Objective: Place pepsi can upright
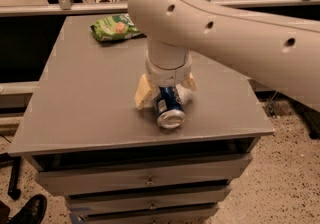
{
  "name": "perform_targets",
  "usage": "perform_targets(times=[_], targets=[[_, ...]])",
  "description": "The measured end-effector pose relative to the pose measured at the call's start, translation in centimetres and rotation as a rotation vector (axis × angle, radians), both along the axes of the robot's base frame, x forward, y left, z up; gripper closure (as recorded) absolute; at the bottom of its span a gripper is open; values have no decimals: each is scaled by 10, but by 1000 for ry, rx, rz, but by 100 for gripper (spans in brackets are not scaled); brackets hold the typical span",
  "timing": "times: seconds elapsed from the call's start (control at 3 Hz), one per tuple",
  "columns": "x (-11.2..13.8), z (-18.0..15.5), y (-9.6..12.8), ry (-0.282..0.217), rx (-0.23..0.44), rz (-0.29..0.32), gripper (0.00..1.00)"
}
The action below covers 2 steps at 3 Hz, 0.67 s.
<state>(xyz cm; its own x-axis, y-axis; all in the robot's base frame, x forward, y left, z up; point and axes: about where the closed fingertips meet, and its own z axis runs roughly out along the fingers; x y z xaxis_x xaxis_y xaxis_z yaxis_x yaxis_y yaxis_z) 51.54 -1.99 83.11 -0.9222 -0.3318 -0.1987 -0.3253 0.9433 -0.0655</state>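
The pepsi can is blue with a silver end facing me. It lies on its side on the grey table, near the front edge. My gripper comes down from the big white arm and straddles the can's rear half. One cream fingertip is at the can's left side and the other fingertip at its right, both still clear of it. The can rests on the table top.
A green snack bag lies at the table's back left. The table has drawers below its front edge. A railing runs behind the table. A dark shoe is on the floor at the lower left.
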Motion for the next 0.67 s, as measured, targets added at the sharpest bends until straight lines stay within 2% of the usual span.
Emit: perform_targets(times=[0.33, 0.67], targets=[[4, 2, 4, -10, -15, 6, 42], [12, 14, 6, -58, 21, 38, 64]])
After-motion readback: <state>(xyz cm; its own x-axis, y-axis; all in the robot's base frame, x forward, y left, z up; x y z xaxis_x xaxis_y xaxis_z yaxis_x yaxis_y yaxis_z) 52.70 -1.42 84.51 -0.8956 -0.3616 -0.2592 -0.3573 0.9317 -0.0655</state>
